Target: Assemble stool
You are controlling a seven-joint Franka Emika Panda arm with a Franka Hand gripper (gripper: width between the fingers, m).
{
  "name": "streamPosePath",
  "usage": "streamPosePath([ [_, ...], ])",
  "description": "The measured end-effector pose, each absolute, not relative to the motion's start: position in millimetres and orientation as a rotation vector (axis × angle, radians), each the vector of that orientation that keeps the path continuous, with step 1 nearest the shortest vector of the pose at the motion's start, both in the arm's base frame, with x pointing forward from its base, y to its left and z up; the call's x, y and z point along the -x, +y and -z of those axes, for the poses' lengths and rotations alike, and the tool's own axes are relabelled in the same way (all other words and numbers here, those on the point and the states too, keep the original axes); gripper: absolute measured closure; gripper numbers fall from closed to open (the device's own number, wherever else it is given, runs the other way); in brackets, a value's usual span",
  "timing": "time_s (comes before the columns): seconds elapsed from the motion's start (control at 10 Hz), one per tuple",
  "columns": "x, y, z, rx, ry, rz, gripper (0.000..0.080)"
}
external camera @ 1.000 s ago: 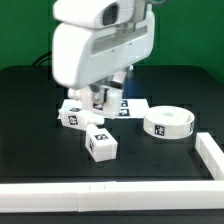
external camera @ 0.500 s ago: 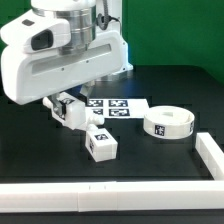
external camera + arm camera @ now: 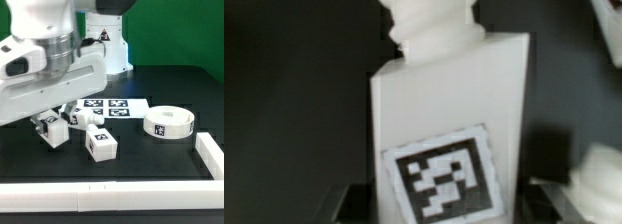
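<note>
Leg-setting-down step: hand [image 3: 52, 124] pinches one leg [image 3: 438, 100] low over the tabletop [image 3: 150, 165], near a second leg [image 3: 100, 142]; seat [image 3: 167, 123] sits well apart toward the exterior view's right; next, I judge, set the leg down on the table here and let it go.

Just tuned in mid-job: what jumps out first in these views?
The big white arm fills the exterior view's left, its pincer gripping a leg. A second leg lies in front of the marker board, and the round seat sits to the exterior view's right.
</note>
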State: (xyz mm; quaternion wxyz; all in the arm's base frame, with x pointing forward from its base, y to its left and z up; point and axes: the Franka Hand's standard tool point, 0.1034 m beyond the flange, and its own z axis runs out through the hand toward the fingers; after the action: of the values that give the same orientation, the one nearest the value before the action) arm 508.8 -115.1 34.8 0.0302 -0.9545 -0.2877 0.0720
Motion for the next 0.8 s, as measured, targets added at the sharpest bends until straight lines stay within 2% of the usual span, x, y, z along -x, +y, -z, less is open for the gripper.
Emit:
streamPosePath([
  [0.1,-506.4,-118.3,-27.5,2.941,-0.891,-0.224,0.0478],
  [0.5,-505.1,-118.7,-25.4,2.926,-0.925,-0.227,0.0476],
  [0.6,-506.6,-116.2,-28.6,2.933,-0.912,-0.228,0.0311],
  [0.7,-512.2,-108.3,-42.2,2.942,-0.910,-0.211,0.0185],
  [0.8,-515.2,-96.6,-56.1,2.960,-0.870,-0.204,0.0161],
])
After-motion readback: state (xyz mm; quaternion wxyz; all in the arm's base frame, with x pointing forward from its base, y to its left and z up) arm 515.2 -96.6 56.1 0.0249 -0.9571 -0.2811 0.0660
